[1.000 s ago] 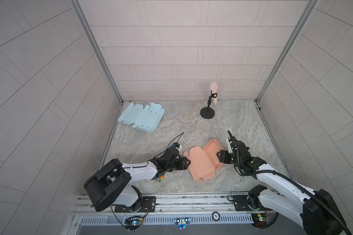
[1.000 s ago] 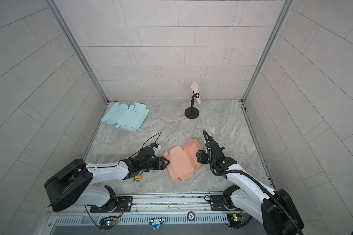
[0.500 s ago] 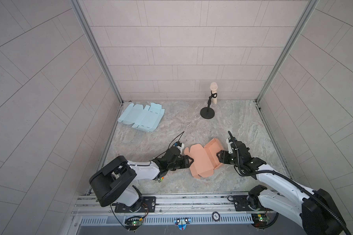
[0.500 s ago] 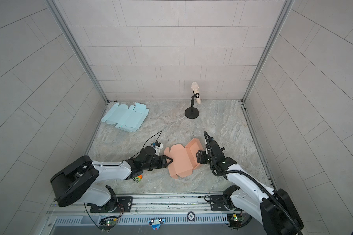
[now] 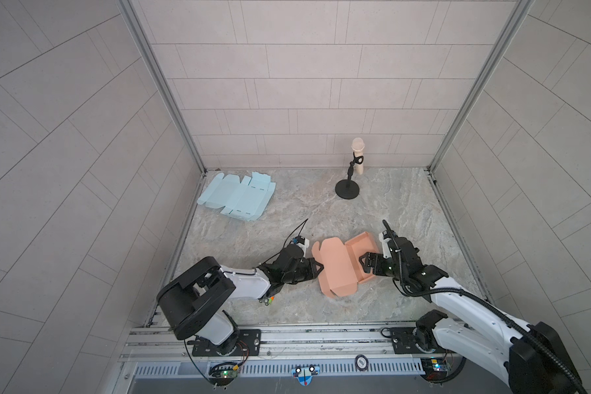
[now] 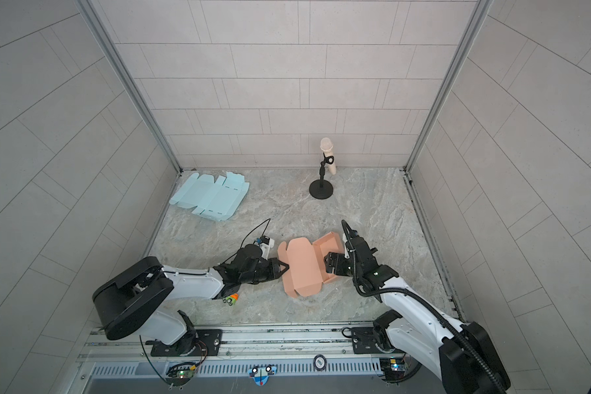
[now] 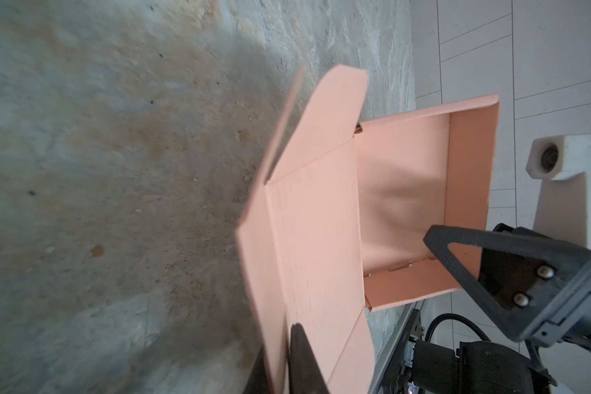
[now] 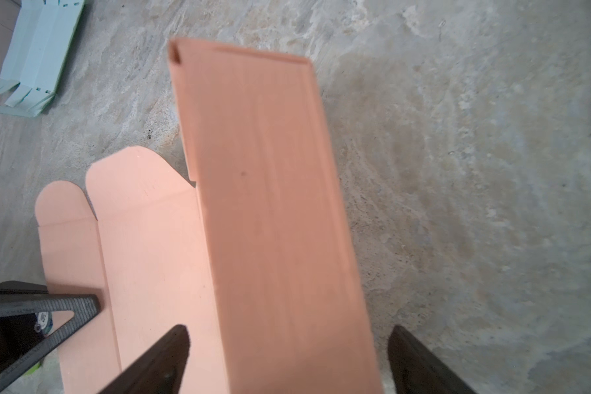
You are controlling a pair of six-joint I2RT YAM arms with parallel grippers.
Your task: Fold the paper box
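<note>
The salmon paper box [image 5: 336, 269] [image 6: 301, 269] lies at the front middle of the floor. Its tray with upright walls is on the right, its lid panel and flaps on the left. My left gripper [image 5: 316, 267] [image 6: 284, 266] [image 7: 280, 348] is shut on the lid's left edge flap, which shows pinched between the two dark fingers in the left wrist view. My right gripper [image 5: 364, 264] [image 6: 328, 262] [image 8: 287, 341] is open. Its fingers stand either side of a tray wall [image 8: 270, 204] without touching it, one inside the tray and one outside.
Flat light blue box blanks [image 5: 238, 196] [image 6: 209, 196] [image 8: 31, 68] lie at the back left. A microphone on a black stand [image 5: 352, 170] [image 6: 325, 170] stands at the back, right of the middle. Tiled walls close in three sides. A metal rail [image 5: 304, 341] runs along the front.
My left gripper has stayed at the box's lid flap. My right gripper has opened wider around the tray wall. The lid panel has shifted slightly right.
</note>
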